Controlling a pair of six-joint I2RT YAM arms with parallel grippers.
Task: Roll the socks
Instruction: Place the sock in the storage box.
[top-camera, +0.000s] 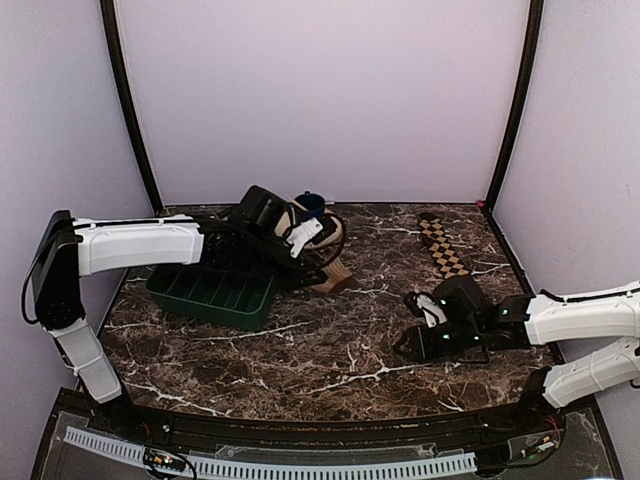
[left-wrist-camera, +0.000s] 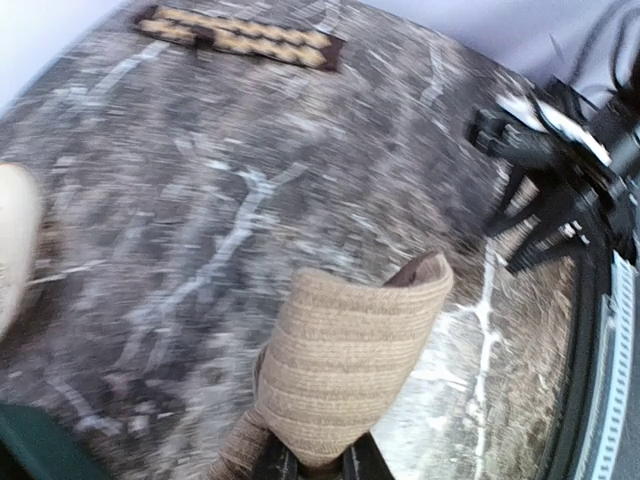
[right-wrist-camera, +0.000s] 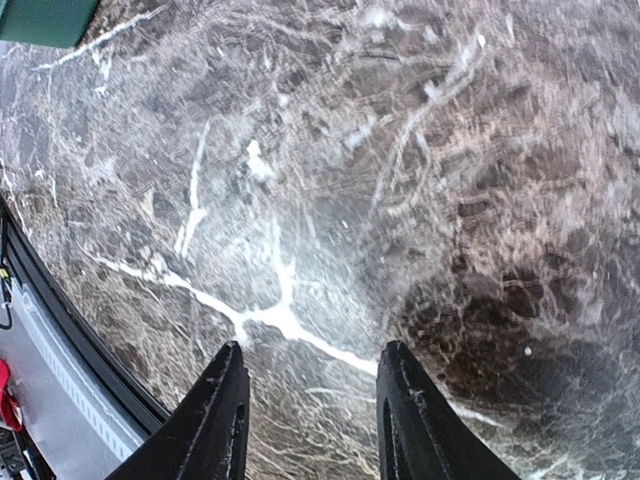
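Grip confirmed at the left gripper (left-wrist-camera: 318, 462): its jaws are pinched almost closed on one end of the tan sock (left-wrist-camera: 345, 365), which extends beyond them with its far end folded over on itself. The sock is just beside the green tray (top-camera: 200, 310), near the middle of the worktop (top-camera: 300, 370). Whether its far end rests on the surface cannot be told. Holding it by one end leaves the fabric free to turn over, which in my judgement suits starting a roll. The checkered sock (top-camera: 443, 247) lies flat and unrolled near the rear right corner, with nothing touching it. The right gripper (right-wrist-camera: 310, 365) hangs low over bare marble toward the front right, jaws partly apart and holding nothing. It is probably placed there to be clear of the left arm, or ready to pin fabric.
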